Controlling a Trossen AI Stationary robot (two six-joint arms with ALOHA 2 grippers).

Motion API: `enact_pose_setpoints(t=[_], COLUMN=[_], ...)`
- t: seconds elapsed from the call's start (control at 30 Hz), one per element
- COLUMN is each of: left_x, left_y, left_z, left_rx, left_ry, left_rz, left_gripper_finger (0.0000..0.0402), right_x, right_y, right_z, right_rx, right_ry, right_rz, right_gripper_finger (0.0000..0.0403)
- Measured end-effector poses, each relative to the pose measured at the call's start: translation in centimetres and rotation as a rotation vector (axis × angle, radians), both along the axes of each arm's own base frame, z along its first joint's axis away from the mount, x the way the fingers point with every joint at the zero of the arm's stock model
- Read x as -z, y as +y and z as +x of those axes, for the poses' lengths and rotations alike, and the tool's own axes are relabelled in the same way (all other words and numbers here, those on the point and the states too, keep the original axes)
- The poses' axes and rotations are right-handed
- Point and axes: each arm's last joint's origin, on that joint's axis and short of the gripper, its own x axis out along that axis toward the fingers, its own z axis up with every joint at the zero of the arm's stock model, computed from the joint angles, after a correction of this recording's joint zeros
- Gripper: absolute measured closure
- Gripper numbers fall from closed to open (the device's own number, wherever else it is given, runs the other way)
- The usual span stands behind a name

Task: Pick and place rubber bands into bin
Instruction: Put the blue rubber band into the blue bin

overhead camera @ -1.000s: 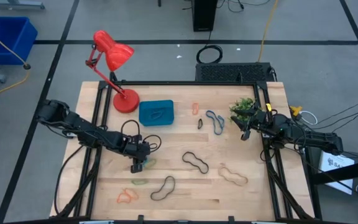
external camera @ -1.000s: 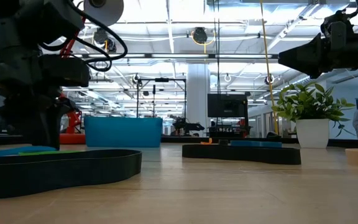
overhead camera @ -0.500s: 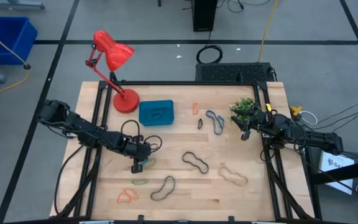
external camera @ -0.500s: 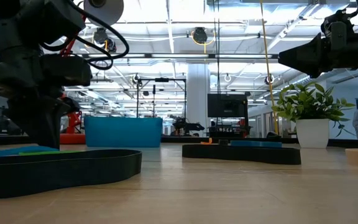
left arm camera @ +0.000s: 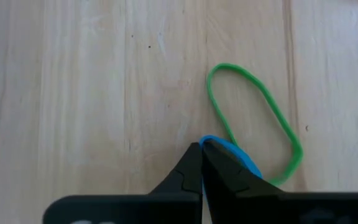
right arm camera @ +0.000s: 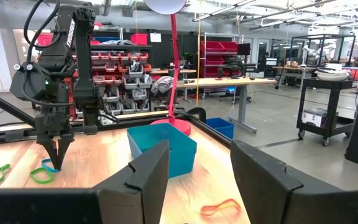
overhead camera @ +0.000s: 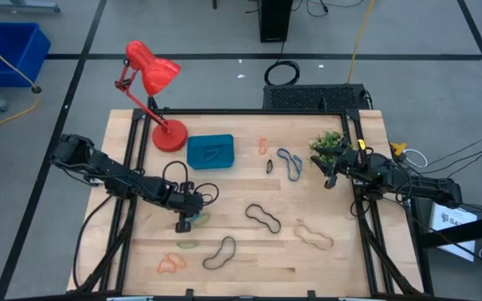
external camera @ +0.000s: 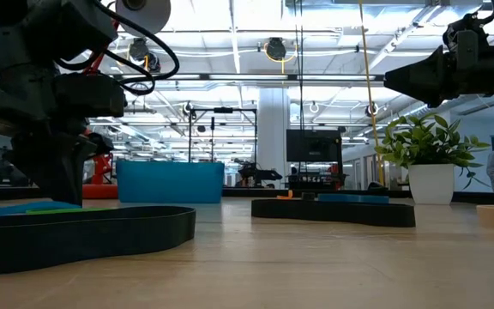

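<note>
**A:** Nearest you, along the front edge of the pale wooden table [overhead camera: 308, 276], lay an orange rubber band [overhead camera: 171, 264], a thin green loop [overhead camera: 188, 245] and a long black one [overhead camera: 219, 252]. None of them had been touched. Did you see where your left gripper [left arm camera: 201, 147] was?

**B:** Just beyond those, pressed down on the wood. Its fingers were clenched on the near end of a thin blue rubber band [left arm camera: 238, 158], and a green oval rubber band [left arm camera: 253, 121] overlapped that blue one right beside the tips.

**A:** That overlap was your risk. I judged that lifting straight up could have dragged the green loop along, or that so thin a pinch could have let the blue band slide out.

**B:** And the small shallow teal plastic bin [overhead camera: 211, 152]?

**A:** Farther back, beside the base of the red desk lamp [overhead camera: 156, 96], well apart from your grip and with one dark band already in it. A floppy band could have caught on the bin's rim and ended up draped outside.

**B:** My right gripper [right arm camera: 199, 163]?

**A:** It hung at the table's right edge near the small potted plant [overhead camera: 328, 145], its fingers spread and empty. More bands lay between it and the bin.
</note>
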Motion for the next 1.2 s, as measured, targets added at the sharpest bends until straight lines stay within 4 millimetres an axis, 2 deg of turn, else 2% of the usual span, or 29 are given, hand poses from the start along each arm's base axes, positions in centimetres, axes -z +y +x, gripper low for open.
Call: enact_pose_setpoints(t=[0.4, 0.57, 0.73, 1.0, 1.13, 1.2], left_x=[-0.1, -1.2, -4.5, -9.8, -12.3, -13.5], left_y=[0.0, -0.1, -0.3, -0.4, -0.1, 0.2], left_z=[0.1, 0.4, 1.6, 3.2, 4.1, 4.4], left_rx=[0.021, 0.116, 0.172, 0.294, 0.180, 0.097], left_ry=[-0.022, -0.076, -0.222, -0.499, -0.662, -0.712], left_rz=[0.003, 0.060, 0.103, 0.317, 0.438, 0.446], left_gripper_finger=[0.0395, 0.0394, 0.0397, 0.0398, 0.0390, 0.0395], right_x=[0.0, 0.0, 0.0, 0.0, 0.0, 0.0], right_y=[0.0, 0.0, 0.0, 0.0, 0.0, 0.0], right_z=[0.0, 0.0, 0.0, 0.0, 0.0, 0.0], right_rx=[0.001, 0.000, 0.000, 0.000, 0.000, 0.000], right_ry=[0.001, 0.001, 0.001, 0.002, 0.002, 0.002], right_rz=[-0.003, -0.003, -0.003, -0.003, -0.003, -0.003], right_gripper_finger=[0.0234, 0.0234, 0.0234, 0.0234, 0.0234, 0.0234])
